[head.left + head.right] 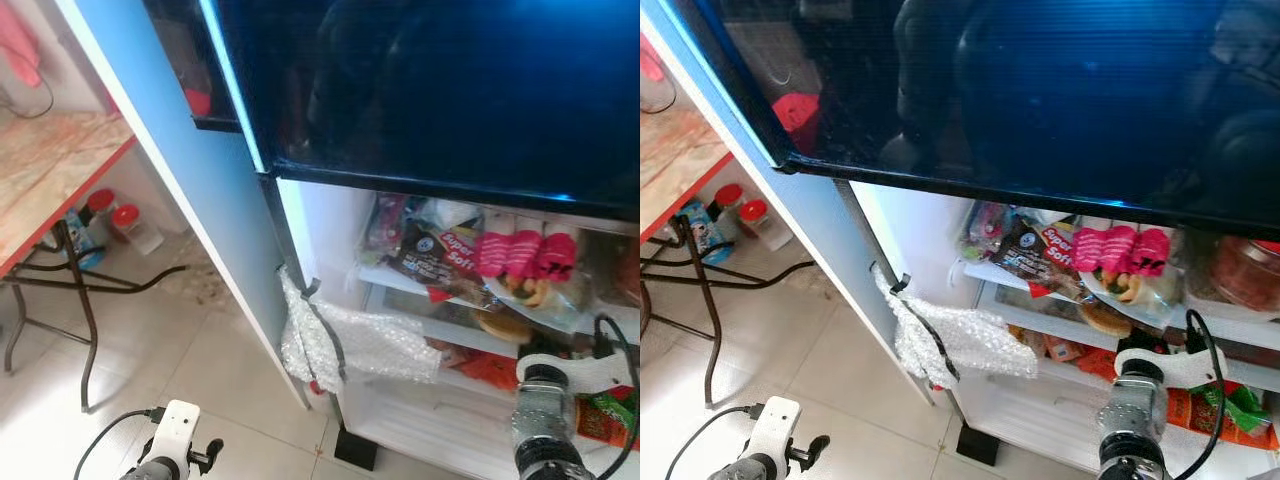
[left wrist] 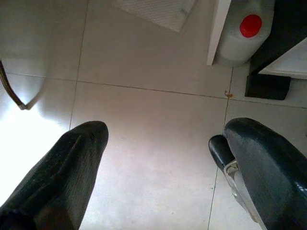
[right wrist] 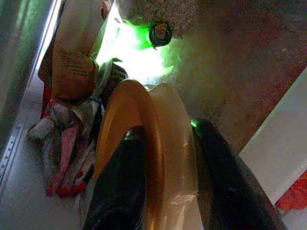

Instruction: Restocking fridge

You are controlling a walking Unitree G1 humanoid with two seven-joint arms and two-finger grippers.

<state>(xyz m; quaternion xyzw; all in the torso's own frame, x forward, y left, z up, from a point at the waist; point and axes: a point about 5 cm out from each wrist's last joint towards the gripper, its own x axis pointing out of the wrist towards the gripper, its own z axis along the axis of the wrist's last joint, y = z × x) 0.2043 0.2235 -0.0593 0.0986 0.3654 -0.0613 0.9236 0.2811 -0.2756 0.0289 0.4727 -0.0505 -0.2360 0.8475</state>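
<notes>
The fridge (image 1: 330, 230) stands open below its dark glossy upper door (image 1: 450, 80). Its shelves hold a "Super Soft" bread bag (image 1: 440, 250), pink packets (image 1: 515, 250) and other wrapped food. My right arm (image 1: 545, 400) reaches toward the lower shelves. In the right wrist view my right gripper (image 3: 168, 128) is shut on an orange and cream round pack (image 3: 144, 110) in clear wrap, with more packets (image 3: 62, 134) lying beyond it. My left gripper (image 2: 163, 134) hangs open over the tiled floor, holding nothing.
Bubble wrap (image 1: 350, 340) hangs from the fridge's lower left edge. A white jug with a red cap (image 2: 249, 26) stands on the floor by the fridge base. A folding table (image 1: 50, 170) is at the left, with red-lidded jars (image 1: 125, 220) beneath it.
</notes>
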